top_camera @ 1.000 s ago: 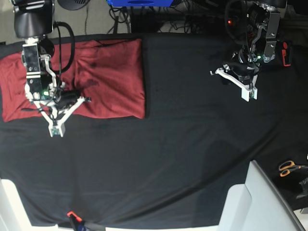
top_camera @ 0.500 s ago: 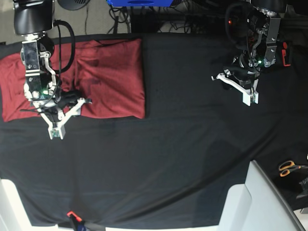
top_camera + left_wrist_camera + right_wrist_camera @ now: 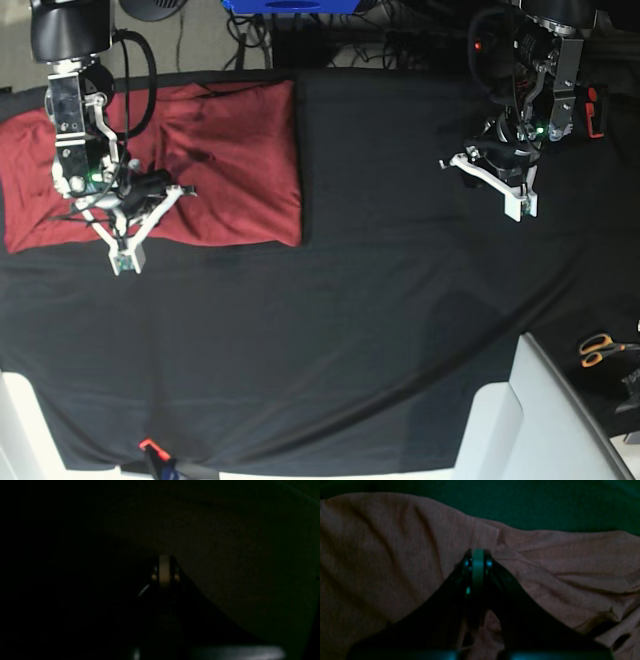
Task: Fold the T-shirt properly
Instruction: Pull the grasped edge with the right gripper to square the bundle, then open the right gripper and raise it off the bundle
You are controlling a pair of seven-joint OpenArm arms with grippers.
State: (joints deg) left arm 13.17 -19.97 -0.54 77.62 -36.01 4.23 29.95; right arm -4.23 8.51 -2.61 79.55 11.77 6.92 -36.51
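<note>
Here both grippers are closed empty, the right gripper (image 3: 122,262) at the T-shirt (image 3: 230,150) edge.

One red T-shirt (image 3: 225,165), one black tablecloth (image 3: 350,330), two robot arms, and one pair of scissors (image 3: 603,348).

Black tablecloth (image 3: 350,320), orange-handled scissors (image 3: 600,349) at its edge, blue bin (image 3: 290,5), maybe, behind.

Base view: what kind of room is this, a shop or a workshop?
Most likely a robotics lab or workshop: a table under a black tablecloth, loose cables behind it, and orange-handled scissors lying at its edge.
</note>
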